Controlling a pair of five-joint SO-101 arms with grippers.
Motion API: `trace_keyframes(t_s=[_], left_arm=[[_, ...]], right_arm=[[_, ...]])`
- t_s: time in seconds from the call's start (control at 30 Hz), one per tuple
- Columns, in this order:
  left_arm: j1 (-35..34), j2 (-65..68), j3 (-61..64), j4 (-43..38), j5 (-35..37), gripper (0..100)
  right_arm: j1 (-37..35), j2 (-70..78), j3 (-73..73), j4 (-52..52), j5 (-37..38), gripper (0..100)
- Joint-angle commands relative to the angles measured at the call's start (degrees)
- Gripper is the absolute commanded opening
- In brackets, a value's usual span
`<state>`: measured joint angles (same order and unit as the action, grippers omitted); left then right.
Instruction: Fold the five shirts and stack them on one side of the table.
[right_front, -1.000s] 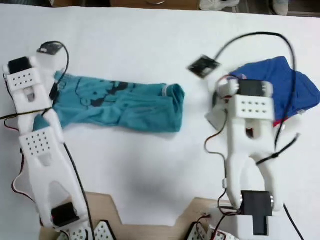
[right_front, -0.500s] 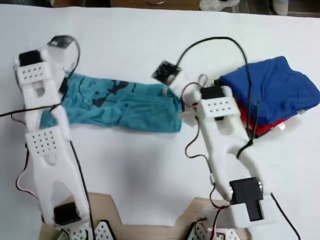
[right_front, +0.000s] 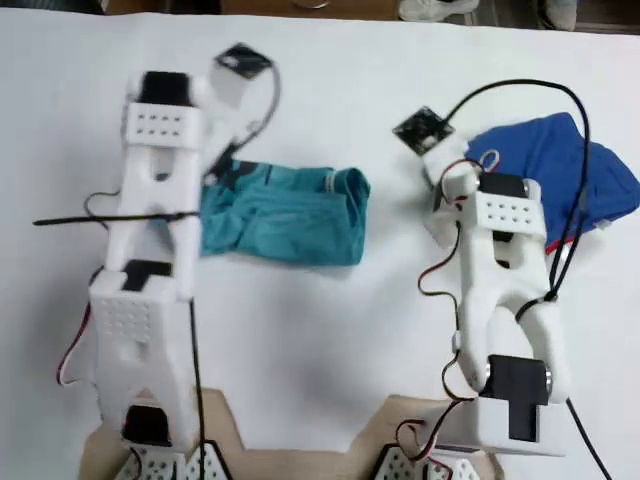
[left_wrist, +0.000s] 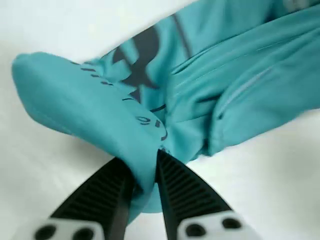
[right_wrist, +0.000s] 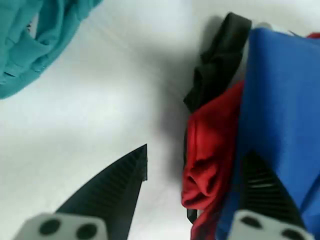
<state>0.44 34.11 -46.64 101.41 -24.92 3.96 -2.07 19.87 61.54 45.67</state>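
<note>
One white table (right_front: 320, 80) carries all items, and its right side serves as the stacking zone. Two arms work over it: the left arm (right_front: 160, 130) reaches out over the teal shirt, and the right arm (right_front: 500, 215) stands at the inner edge of the stack. The stack lies on the right side of the table, blue shirt (right_front: 560, 170) on top, red shirt (right_wrist: 210, 145) beneath it and a black shirt (right_wrist: 220, 55) protruding at the edge; the layers are roughly aligned, consistent with finished folds set aside. The teal shirt (right_front: 290, 215) lies near the table centre, well apart from the stack, bunched into a short, thick band; it is judged to be mid-fold and next in line for stacking. The left gripper (left_wrist: 142, 165) has its jaws clamped on one end of the teal shirt, and the cloth loops up and over from the pinch, a hold suited to carrying that end across the rest of the garment. The right gripper (right_wrist: 196, 152) has its jaws apart, one finger over bare table and the other at the blue shirt, with the red fold between them; this placement is judged to prepare a tidy or steadying action on the stack. The surface is smooth and plain, a wooden base plate (right_front: 300, 450) sits at the near edge under the arm mounts, and a strip of floor (right_front: 300, 6) shows beyond the far edge
</note>
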Motion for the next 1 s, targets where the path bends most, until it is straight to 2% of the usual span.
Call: trace_keyframes(t_s=[0.0,0.23,0.33,0.47,0.67,0.87,0.97], left_arm=[[5.80,-5.01,0.13,0.44,0.70,2],[12.48,-4.75,3.47,-6.42,1.32,2],[14.77,-4.75,7.25,-10.46,1.32,2],[16.09,-4.75,13.67,-16.79,1.32,2],[17.41,-4.75,22.81,-26.02,1.05,2],[17.67,-5.54,23.08,-26.55,1.41,3],[18.81,-5.10,19.12,-23.65,1.41,9]], right_arm=[[2.77,-0.22,-0.35,-0.57,0.09,29.3],[9.36,-0.31,-0.62,2.68,0.26,29.3],[10.86,-0.31,-0.62,5.14,3.16,29.3],[10.15,-0.31,-0.35,8.40,5.71,29.3],[6.81,-0.31,-0.70,9.01,5.36,29.3],[3.65,-0.31,-0.44,9.10,5.36,29.3],[1.89,-0.31,-0.44,9.10,5.27,29.3]])
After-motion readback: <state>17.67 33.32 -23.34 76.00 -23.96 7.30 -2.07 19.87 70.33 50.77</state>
